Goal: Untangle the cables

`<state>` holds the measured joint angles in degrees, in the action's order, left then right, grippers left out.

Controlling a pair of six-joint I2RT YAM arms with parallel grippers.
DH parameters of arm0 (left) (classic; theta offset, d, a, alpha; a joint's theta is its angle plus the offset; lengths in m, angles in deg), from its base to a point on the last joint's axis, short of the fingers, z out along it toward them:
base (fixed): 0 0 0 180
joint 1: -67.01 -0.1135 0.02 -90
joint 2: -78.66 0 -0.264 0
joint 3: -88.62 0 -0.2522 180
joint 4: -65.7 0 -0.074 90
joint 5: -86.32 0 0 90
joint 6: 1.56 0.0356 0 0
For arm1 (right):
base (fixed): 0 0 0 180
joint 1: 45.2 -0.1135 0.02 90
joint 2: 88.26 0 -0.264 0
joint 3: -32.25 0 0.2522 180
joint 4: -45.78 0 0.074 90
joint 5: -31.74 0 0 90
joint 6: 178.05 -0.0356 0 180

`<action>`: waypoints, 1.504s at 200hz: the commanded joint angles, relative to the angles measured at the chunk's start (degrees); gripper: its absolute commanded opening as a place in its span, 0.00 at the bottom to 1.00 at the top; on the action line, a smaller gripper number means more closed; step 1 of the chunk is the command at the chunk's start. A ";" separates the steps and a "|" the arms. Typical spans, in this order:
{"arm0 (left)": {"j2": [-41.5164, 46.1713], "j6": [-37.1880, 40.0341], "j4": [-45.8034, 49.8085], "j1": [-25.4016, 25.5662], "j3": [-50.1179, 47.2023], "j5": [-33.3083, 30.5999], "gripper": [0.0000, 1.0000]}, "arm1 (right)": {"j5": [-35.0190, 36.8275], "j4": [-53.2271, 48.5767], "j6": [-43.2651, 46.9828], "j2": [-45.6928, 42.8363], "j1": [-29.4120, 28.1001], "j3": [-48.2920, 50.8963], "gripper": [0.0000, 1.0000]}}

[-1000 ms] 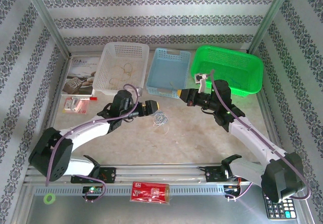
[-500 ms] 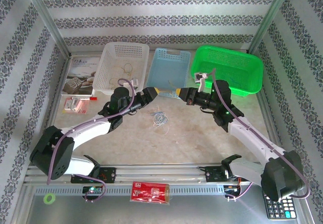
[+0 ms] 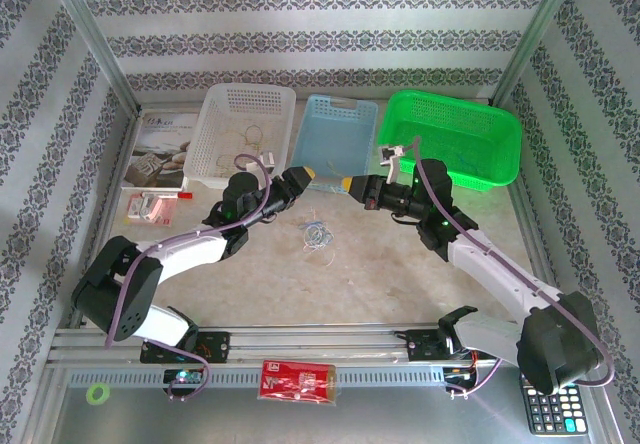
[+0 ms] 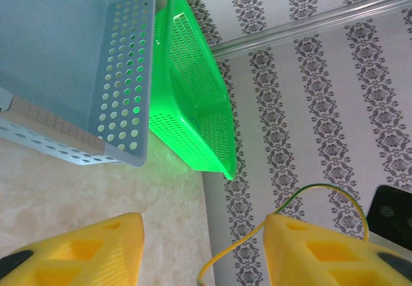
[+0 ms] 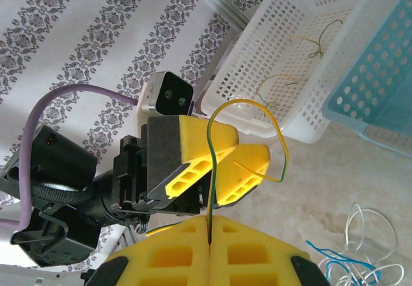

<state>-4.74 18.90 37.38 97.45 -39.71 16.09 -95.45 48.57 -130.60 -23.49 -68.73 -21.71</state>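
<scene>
A thin yellow-green cable (image 5: 210, 170) stands up out of my right gripper (image 5: 211, 225), which is shut on it; the cable loops over and ends loose to the right. My left gripper (image 5: 253, 145) faces the right one a short way off. In the left wrist view that same cable (image 4: 237, 243) crosses the gap between the yellow fingers, and the left gripper (image 4: 203, 234) is open, not clamping it. Seen from above, the left gripper (image 3: 308, 176) and right gripper (image 3: 343, 185) face each other across a small gap in front of the blue basket. A small tangle of white and blue cables (image 3: 316, 234) lies on the table below them.
A white basket (image 3: 215, 124) with several yellow cables, a blue basket (image 3: 335, 129) and a green basket (image 3: 455, 139) stand in a row at the back. A booklet (image 3: 160, 149) and a red packet (image 3: 150, 207) lie at the left. A calculator (image 3: 553, 409) sits at the near right.
My left gripper has lifted from beside the tangle and swung up toward the right gripper, its jaws narrowing. The right gripper has edged left with its cable.
</scene>
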 commanded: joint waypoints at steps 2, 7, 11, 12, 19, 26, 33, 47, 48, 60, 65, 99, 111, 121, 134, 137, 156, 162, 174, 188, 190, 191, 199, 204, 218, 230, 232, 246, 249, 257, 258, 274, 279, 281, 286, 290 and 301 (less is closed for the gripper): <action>-0.72 -1.18 -4.77 1.51 1.33 -0.18 0.50 | -0.52 2.60 -0.70 0.35 -0.82 0.48 0.00; -0.92 -1.24 -5.00 1.68 1.35 -0.18 0.49 | -0.52 2.64 -0.74 0.42 -0.82 0.48 0.00; -1.05 -1.30 -5.17 1.81 1.27 -0.24 0.47 | -0.52 2.77 -0.78 0.46 -0.82 0.48 0.00; -1.15 -1.30 -5.23 1.81 1.28 -0.25 0.47 | -0.52 2.77 -0.78 0.45 -0.82 0.48 0.00; -1.38 -1.39 -5.68 2.03 1.24 -0.40 0.43 | -0.52 2.85 -0.79 0.53 -0.90 0.56 0.00; -1.74 -1.56 -6.18 2.15 1.27 -0.48 0.39 | -0.50 2.91 -0.79 0.58 -0.91 0.57 0.00; -2.03 -1.82 -6.70 2.22 1.21 -0.46 0.34 | -0.52 2.87 -0.79 0.59 -0.93 0.57 0.00; -2.48 -2.13 -7.63 2.22 1.21 -0.61 0.22 | -0.56 2.91 -0.79 0.63 -1.02 0.79 0.00; -2.52 -2.16 -7.65 2.24 1.21 -0.61 0.21 | -0.54 2.89 -0.79 0.62 -1.00 0.81 0.00; -2.45 -1.86 -7.42 2.17 1.72 -0.85 0.10 | -0.52 2.94 -0.57 0.69 -1.03 1.08 0.00; -2.25 -1.45 -7.01 2.17 2.01 -0.99 0.05 | -0.52 2.84 -0.45 0.79 -0.99 1.30 0.00; -0.46 2.11 -1.60 1.06 7.20 -0.20 0.00 | 0.07 2.55 0.86 2.09 -1.09 3.79 0.00; 0.28 3.56 0.89 0.39 9.68 0.30 0.00 | 0.56 2.92 1.10 2.83 -1.25 5.13 0.00; 0.74 4.53 2.71 -0.15 11.81 0.81 0.00 | 1.05 3.04 1.51 3.49 -1.42 6.17 0.00; 1.04 5.57 4.69 -0.84 14.59 1.61 0.00 | 1.70 3.51 1.68 4.56 -1.85 7.33 0.00; 1.10 5.71 5.05 -0.94 15.21 1.89 0.00 | 1.83 3.74 1.68 4.79 -1.96 7.55 0.00; 0.88 6.25 6.53 -1.66 18.87 3.11 0.00 | 2.43 4.82 1.81 6.67 -2.86 8.46 0.05; 0.78 6.30 6.83 -1.84 19.87 3.53 0.00 | 2.52 5.20 1.85 7.29 -3.15 8.64 0.06; 0.54 6.37 7.33 -2.03 21.75 4.14 0.00 | 2.84 5.76 1.92 8.65 -3.83 8.65 0.07; 0.28 6.63 7.97 -2.21 23.64 4.62 0.00 | 2.99 6.56 1.85 10.05 -4.54 8.56 0.10; 0.30 6.70 8.11 -2.22 23.91 4.68 0.00 | 3.00 6.63 1.89 10.29 -4.63 8.57 0.11; 0.32 6.74 8.22 -2.27 24.02 4.71 0.00 | 3.00 6.68 1.92 10.38 -4.65 8.48 0.11; 0.32 7.04 8.84 -2.52 25.00 4.88 0.00 | 3.02 6.99 1.83 11.10 -4.93 8.39 0.12; 0.34 7.06 9.09 -2.62 25.41 5.01 0.00 | 3.09 7.28 1.85 11.58 -5.10 8.32 0.13; 0.40 6.99 9.26 -3.27 26.60 5.26 0.00 | 3.35 7.75 1.76 12.76 -5.46 8.30 0.14; 0.49 6.92 9.77 -3.93 27.71 5.75 0.00 | 3.29 8.41 1.59 13.58 -5.65 8.30 0.15; 0.51 6.99 9.86 -4.06 27.84 5.84 0.00 | 3.27 8.45 1.52 13.66 -5.65 8.37 0.15; 0.69 7.53 10.78 -4.99 28.91 6.20 0.00 | 3.26 9.09 1.26 14.07 -5.73 8.56 0.15; 0.88 7.64 11.08 -5.09 29.21 6.28 0.00 | 3.26 9.06 1.32 14.20 -5.72 8.63 0.15; 1.10 8.28 12.01 -5.77 29.78 6.41 0.00 | 3.33 9.12 1.23 14.25 -5.83 8.71 0.16; 1.12 8.41 12.10 -5.88 29.81 6.42 0.00 | 3.34 9.16 1.23 14.25 -5.83 8.72 0.17; 1.73 10.02 14.31 -7.72 30.98 6.81 0.00 | 3.44 9.13 1.24 13.99 -5.81 9.00 0.20; 1.96 10.76 15.12 -8.45 31.31 6.86 0.00 | 3.52 9.13 1.21 13.77 -5.75 9.13 0.21; 2.04 10.94 15.37 -8.70 31.45 6.90 0.00 | 3.53 9.11 1.23 13.64 -5.74 9.17 0.22; 2.12 11.51 16.31 -9.53 31.80 6.97 0.00 | 3.57 9.01 1.21 13.48 -5.74 9.25 0.24; 2.23 11.97 16.94 -10.18 32.14 7.15 0.00 | 3.60 8.85 1.23 13.22 -5.72 9.34 0.25; 2.35 13.03 18.78 -12.13 33.08 7.68 0.00 | 3.88 8.45 1.23 12.56 -5.65 9.44 0.30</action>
<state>-4.63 27.45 51.34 88.95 -9.98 22.10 -92.47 55.83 -129.99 -9.61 -73.95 -13.28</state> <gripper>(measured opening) 0.056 0.258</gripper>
